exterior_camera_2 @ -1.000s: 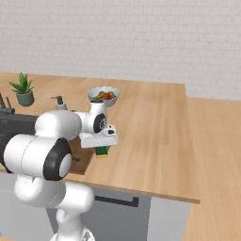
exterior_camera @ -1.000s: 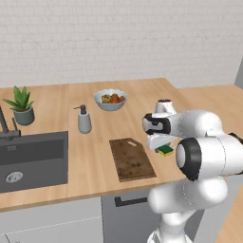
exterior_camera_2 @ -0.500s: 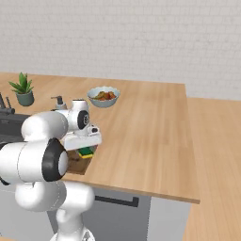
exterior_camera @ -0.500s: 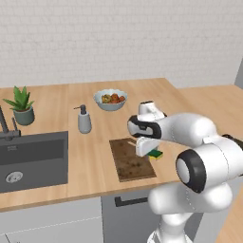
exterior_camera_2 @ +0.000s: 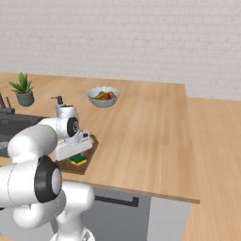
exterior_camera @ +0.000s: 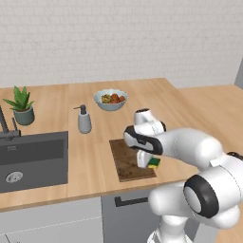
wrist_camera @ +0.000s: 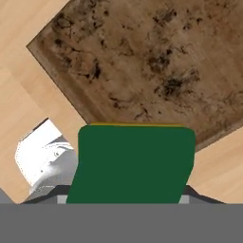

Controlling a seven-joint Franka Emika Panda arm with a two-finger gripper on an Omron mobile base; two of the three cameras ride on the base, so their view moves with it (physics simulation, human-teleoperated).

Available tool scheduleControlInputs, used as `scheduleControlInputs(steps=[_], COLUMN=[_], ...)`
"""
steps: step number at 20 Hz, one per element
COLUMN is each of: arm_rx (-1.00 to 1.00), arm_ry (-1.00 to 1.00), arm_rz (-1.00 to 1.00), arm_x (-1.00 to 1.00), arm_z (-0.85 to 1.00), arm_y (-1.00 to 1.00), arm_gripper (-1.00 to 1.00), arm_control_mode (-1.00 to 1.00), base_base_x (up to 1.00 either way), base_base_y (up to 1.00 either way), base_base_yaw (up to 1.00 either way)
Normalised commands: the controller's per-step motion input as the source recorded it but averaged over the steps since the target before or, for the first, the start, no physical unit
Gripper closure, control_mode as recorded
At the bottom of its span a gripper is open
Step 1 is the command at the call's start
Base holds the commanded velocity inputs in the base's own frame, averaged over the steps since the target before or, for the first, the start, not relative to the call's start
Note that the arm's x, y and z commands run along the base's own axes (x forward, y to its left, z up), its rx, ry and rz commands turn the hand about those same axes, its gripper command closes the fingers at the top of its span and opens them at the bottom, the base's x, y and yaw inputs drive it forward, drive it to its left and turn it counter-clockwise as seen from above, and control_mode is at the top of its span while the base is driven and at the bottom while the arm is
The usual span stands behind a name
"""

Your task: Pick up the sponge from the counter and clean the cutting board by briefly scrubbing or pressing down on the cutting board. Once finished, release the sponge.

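I hold the sponge (exterior_camera: 154,163) clenched in the claw (exterior_camera: 145,159). The cutting board (wrist_camera: 156,61) lies directly below (its right edge nearest); I judge a straight press suffices.

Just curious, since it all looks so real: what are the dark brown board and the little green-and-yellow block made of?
The dark brown rectangular cutting board looks like matte wood, with grain and dark speckled stains. The small green-and-yellow sponge looks like a foam pad: flat dark green top over a thin yellow layer, though its texture is too smooth to be certain.
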Motion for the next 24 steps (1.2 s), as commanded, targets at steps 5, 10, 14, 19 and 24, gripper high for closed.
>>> scheduleControlInputs(steps=[5,10,14,19,24], arm_rx=[0.05,0.11,0.13,0.13,0.12], arm_ry=[0.0,0.03,0.01,-0.03,-0.14], arm_rz=[0.26,0.22,0.19,0.15,0.13], arm_x=[0.0,0.31,0.43,0.54,0.65], arm_z=[-0.4,-0.38,-0.39,-0.13,-0.04], arm_y=[0.0,0.04,0.19,0.1,0.04], arm_gripper=[1.0,1.0,1.0,1.0,1.0], arm_control_mode=[-1.0,-1.0,-1.0,-1.0,-1.0], base_base_x=[0.0,0.0,0.0,0.0,0.0], base_base_y=[0.0,0.0,0.0,0.0,0.0], base_base_yaw=[0.0,0.0,0.0,0.0,0.0])
